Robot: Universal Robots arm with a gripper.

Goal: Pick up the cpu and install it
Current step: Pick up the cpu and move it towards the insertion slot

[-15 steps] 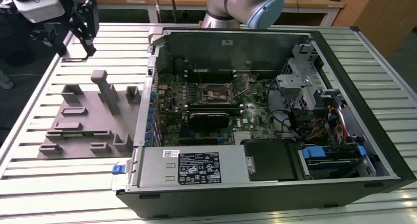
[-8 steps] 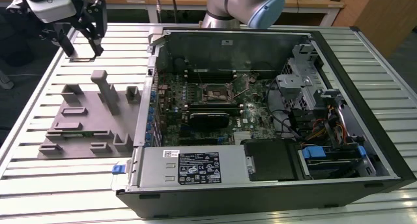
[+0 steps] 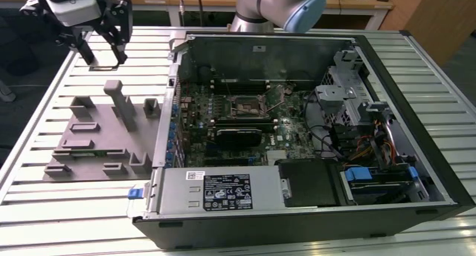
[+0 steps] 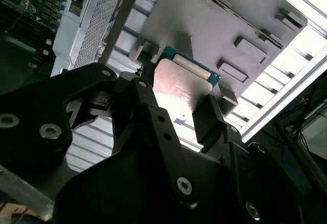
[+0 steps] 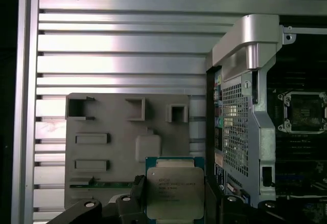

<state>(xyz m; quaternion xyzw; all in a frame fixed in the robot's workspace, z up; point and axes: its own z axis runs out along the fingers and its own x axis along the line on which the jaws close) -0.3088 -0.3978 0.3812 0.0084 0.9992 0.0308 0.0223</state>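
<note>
**Your gripper has the cpu clamped between its fingers, outside the computer case.**

In both wrist views you see the cpu pinched at two opposite edges by the black fingers, its silver metal top facing the first wrist view's camera and its thin green edge showing around it. It hangs clear of the grey holder plate, whose blocks and recesses lie beneath and behind it on the slatted aluminium table. In the exterior view your gripper hangs above the table at the far end of the holder plate, at the exterior view's left of the case. The black motherboard socket with its metal frame sits inside the case, well apart from the cpu.
</note>
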